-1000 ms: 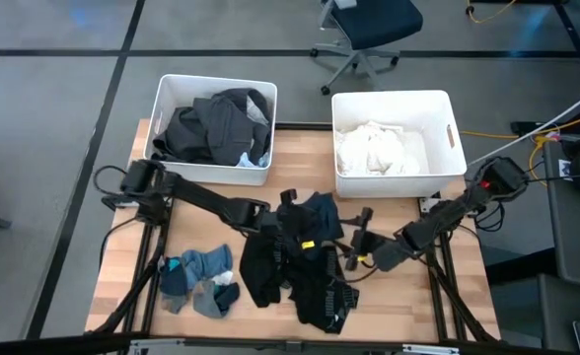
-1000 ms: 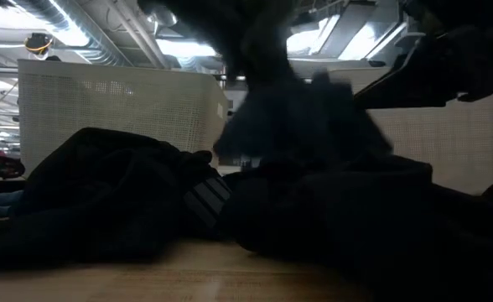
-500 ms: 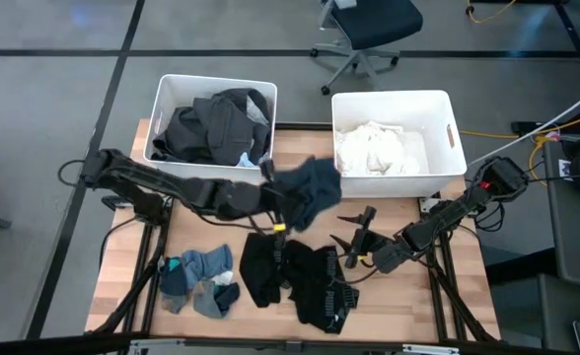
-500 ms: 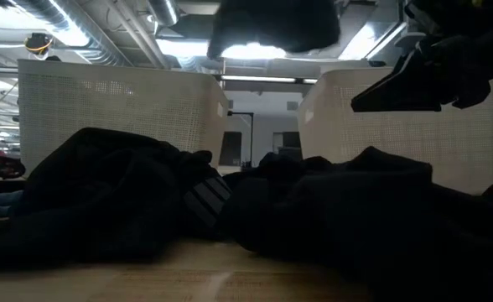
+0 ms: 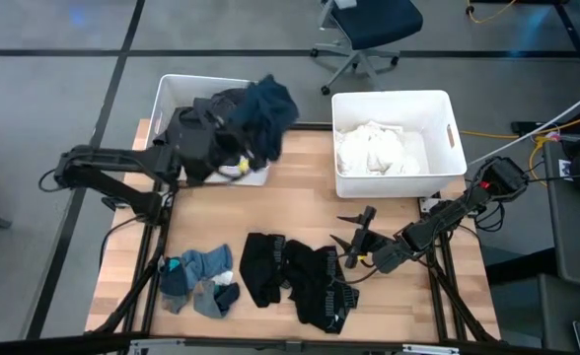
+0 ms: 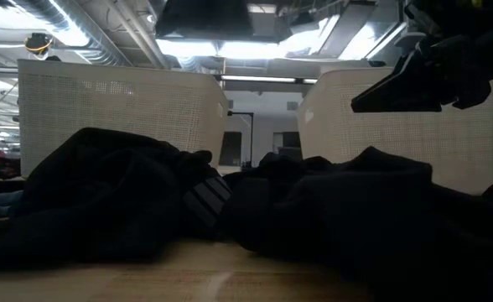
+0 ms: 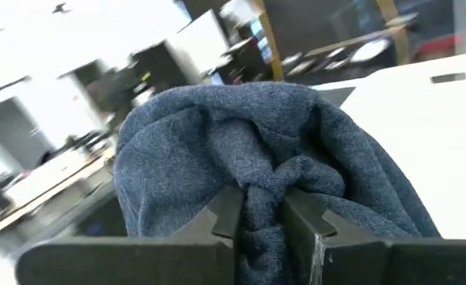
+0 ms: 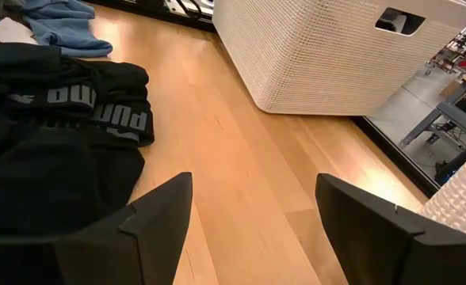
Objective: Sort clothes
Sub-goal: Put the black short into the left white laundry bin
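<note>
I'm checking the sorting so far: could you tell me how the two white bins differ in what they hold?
The left bin holds dark grey and black garments; the right bin holds only white fabric. The left gripper holds a teal garment at the left bin's rim; nothing hangs over the right bin. Both are white, rectangular, at the table's far edge.

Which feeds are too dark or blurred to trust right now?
Low view: backlit by ceiling lights, the black clothes read as near-silhouettes. Left wrist view: the background is smeared and washed out, but the blue garment pinched in the left gripper is sharp. High and right wrist views: evenly lit, and the open right gripper is clear.
</note>
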`<move>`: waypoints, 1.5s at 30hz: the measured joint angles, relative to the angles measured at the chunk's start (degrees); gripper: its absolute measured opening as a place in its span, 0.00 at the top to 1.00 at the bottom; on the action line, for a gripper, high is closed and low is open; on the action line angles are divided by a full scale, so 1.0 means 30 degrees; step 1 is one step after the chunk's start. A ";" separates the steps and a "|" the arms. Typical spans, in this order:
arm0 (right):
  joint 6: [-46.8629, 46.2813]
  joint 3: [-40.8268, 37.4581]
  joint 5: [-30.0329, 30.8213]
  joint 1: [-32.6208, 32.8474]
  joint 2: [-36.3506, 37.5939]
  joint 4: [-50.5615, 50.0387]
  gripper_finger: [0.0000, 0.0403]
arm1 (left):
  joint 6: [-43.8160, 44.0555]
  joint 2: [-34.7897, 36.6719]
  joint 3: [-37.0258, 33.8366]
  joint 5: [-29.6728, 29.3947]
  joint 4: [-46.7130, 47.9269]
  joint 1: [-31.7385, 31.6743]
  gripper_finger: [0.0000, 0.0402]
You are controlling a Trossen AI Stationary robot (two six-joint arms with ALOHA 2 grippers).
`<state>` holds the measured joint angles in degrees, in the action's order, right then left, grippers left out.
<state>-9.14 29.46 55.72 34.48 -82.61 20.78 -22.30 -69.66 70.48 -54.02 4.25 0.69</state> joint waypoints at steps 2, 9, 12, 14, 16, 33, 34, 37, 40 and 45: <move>-0.0001 -0.0001 -0.0007 0.0000 0.0000 0.0000 0.33 | 0.0561 0.0363 0.0000 0.0000 0.1214 -0.1165 0.89; -0.0001 -0.0001 -0.0007 0.0000 0.0000 -0.0022 0.33 | 0.4628 0.0641 0.0000 0.0096 0.7654 -0.5286 0.89; -0.0001 -0.0001 -0.0015 0.0000 0.0000 -0.0029 0.33 | 0.7398 0.0394 0.0000 0.0460 1.0731 -0.6711 0.89; -0.0001 -0.0001 -0.0015 0.0000 0.0000 -0.0029 0.33 | 0.9019 0.0187 -0.0007 0.0510 1.2534 -0.7428 0.89; -0.0001 -0.0009 -0.0015 0.0000 0.0000 -0.0029 0.33 | 1.0092 -0.0001 -0.0007 0.0518 1.3894 -0.7917 0.89; -0.0337 -0.0009 -0.0022 0.0000 0.0000 -0.0080 0.33 | 1.1808 -0.0194 -0.0007 0.2403 1.5637 -0.8546 0.83; -0.0338 -0.0009 -0.0022 0.0000 0.0000 -0.0080 0.33 | 1.1820 -0.0194 -0.0007 0.2405 1.5703 -0.8546 0.81; -0.0351 -0.0009 -0.0022 0.0000 0.0000 -0.0080 0.33 | 1.1829 -0.0194 -0.0007 0.2463 1.5935 -0.8652 0.70; -0.0351 -0.0009 -0.0022 0.0000 0.0000 -0.0080 0.33 | 1.1787 -0.0194 0.0001 0.2881 1.5892 -0.8677 0.59; -0.0351 -0.0009 -0.0022 0.0000 0.0000 -0.0080 0.33 | 1.1438 -0.0083 0.1069 0.3232 1.5890 -0.8357 0.48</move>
<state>-10.20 29.43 55.66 34.48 -82.61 20.53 12.01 -69.90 73.69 -44.33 51.92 -24.38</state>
